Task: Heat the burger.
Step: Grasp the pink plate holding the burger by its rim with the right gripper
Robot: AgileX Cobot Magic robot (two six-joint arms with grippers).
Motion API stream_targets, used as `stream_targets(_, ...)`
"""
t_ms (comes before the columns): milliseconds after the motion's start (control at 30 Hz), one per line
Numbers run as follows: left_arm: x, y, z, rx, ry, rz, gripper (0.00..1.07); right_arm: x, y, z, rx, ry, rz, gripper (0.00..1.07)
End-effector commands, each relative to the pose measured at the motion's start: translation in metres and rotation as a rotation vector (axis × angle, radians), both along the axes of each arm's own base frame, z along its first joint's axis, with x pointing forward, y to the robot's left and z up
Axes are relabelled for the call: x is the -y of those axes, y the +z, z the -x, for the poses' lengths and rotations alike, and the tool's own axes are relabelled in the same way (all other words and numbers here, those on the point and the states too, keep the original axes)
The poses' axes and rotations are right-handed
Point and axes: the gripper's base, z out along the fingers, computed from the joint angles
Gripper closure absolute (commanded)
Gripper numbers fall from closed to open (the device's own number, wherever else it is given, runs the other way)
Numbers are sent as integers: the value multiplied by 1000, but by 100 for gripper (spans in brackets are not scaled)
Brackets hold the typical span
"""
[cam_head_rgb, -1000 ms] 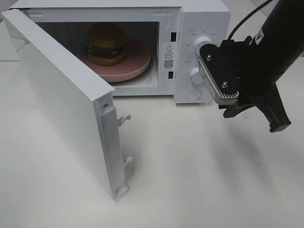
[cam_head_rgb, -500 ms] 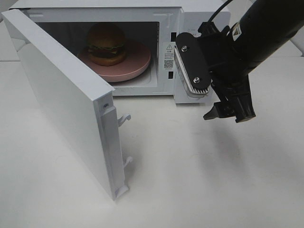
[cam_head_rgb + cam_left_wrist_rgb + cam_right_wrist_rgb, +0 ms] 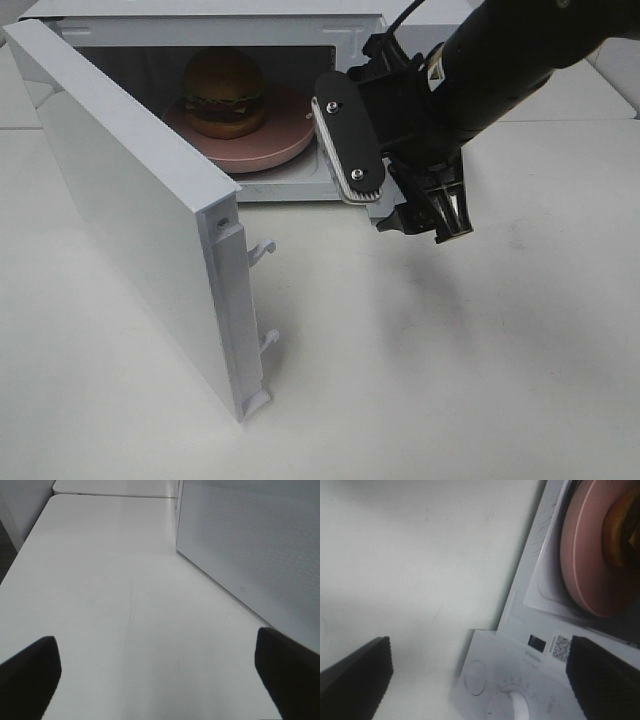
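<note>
The burger [image 3: 224, 92] with its golden-brown bun sits on a pink plate [image 3: 290, 135] inside the white microwave [image 3: 200, 22]. The microwave door [image 3: 130, 210] stands swung wide open toward the front left. My right gripper [image 3: 425, 222] hangs open and empty just in front of the microwave's right side, fingers pointing down, with the arm covering the control panel. In the right wrist view my gripper [image 3: 480, 680] frames the panel knob [image 3: 517, 707], the plate [image 3: 585, 555] and an edge of the burger [image 3: 622, 527]. My left gripper [image 3: 160, 680] is open over bare table.
In the left wrist view the door's outer face [image 3: 260, 545] stands close beside my left gripper. The white table [image 3: 450, 380] spreads in front of the microwave. Two door latch hooks [image 3: 262, 250] stick out from the door's edge.
My right arm has swung left, from the right of the control knobs to in front of the panel, and its fingers now point more steeply down. Burger, plate and door have not moved.
</note>
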Motion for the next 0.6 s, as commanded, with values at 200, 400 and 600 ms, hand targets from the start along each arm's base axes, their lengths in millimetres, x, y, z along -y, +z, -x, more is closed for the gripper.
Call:
stream_targets(200, 0, 1, 2, 21, 2, -2, 9, -23, 0, -14, 61, 10, -44, 18)
stream_targets(400, 0, 1, 2, 21, 2, -2, 9, -32, -4, -25, 69, 10, -53, 18)
stream_targets(600, 0, 1, 2, 21, 3, -1, 9, -42, -9, -33, 74, 12, -64, 19)
